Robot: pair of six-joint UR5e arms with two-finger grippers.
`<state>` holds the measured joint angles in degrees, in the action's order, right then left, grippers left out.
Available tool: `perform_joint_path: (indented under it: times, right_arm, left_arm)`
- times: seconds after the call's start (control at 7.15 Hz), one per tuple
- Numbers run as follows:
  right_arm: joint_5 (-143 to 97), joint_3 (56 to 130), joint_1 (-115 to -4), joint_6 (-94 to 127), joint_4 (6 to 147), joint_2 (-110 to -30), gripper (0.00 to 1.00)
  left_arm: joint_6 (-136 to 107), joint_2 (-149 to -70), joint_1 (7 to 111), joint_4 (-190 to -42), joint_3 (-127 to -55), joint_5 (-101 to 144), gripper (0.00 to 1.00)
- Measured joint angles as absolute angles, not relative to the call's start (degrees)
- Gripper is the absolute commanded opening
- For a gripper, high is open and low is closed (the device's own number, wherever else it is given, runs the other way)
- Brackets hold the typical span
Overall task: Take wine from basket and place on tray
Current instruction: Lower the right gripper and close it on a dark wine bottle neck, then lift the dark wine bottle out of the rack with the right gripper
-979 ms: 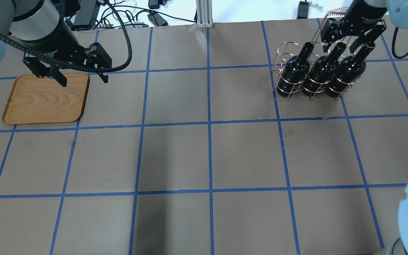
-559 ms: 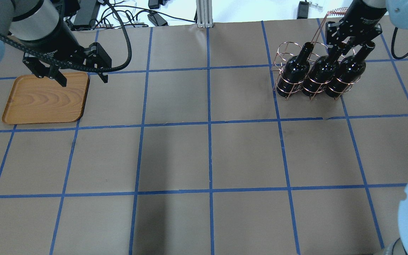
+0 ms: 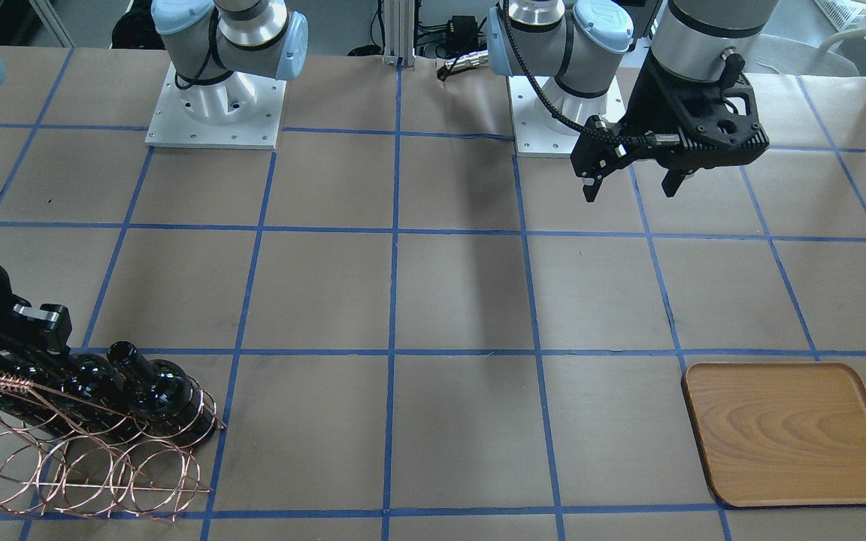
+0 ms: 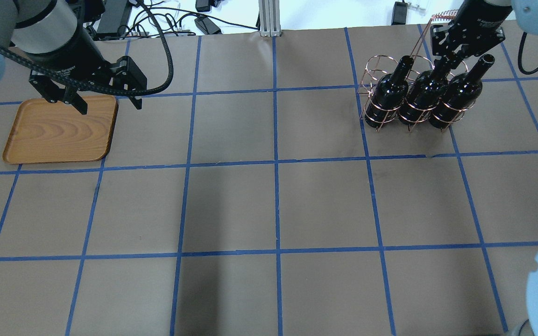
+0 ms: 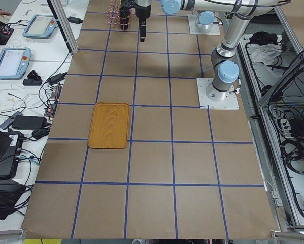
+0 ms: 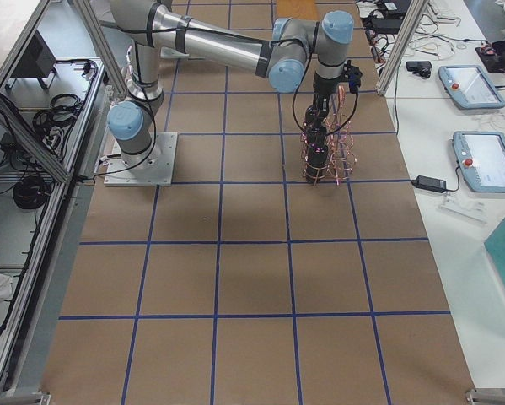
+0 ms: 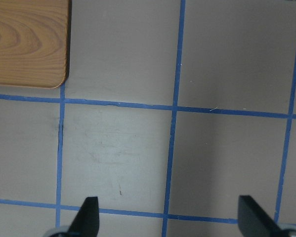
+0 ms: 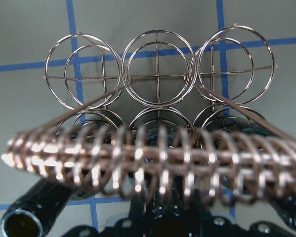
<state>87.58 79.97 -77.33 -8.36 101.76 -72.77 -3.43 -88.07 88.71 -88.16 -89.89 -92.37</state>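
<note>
Three black wine bottles stand in the near row of the copper wire basket (image 4: 369, 77) at the far right of the table. My right gripper (image 4: 451, 57) is shut on the neck of the middle bottle (image 4: 425, 95), just below the basket's coiled handle (image 8: 157, 158). The bottle's foot still sits inside its ring. The basket also shows in the front-facing view (image 3: 87, 473). The wooden tray (image 4: 59, 130) lies at the far left and is empty. My left gripper (image 4: 108, 103) hangs open to the near right of the tray and holds nothing; its fingertips (image 7: 88, 212) show over bare table.
The left bottle (image 4: 388, 93) and the right bottle (image 4: 458, 91) flank the gripped one closely. The basket's back row of rings (image 8: 157, 69) is empty. Cables and power bricks (image 4: 203, 23) lie beyond the table's far edge. Brown paper with blue tape lines (image 4: 276, 163) covers the table.
My right gripper's fingers, open around the middle bottle's neck a second ago, have closed on it. The left arm has not moved.
</note>
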Motion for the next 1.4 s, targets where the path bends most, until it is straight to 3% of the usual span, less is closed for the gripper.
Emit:
perform_joint_path:
  times: [0.7,1.4]
  right_arm:
    - [90.8,76.9,-79.6,-8.0,87.8,-83.5,0.0]
    - [91.9,85.0,-96.9,14.7,85.6,-85.9,0.0]
  left_arm:
    - [-3.4,-88.1,88.5,-88.1,-89.8,-92.4,1.0]
    - [-3.4,-88.1,88.2,-88.1,-89.9,-92.4,1.0]
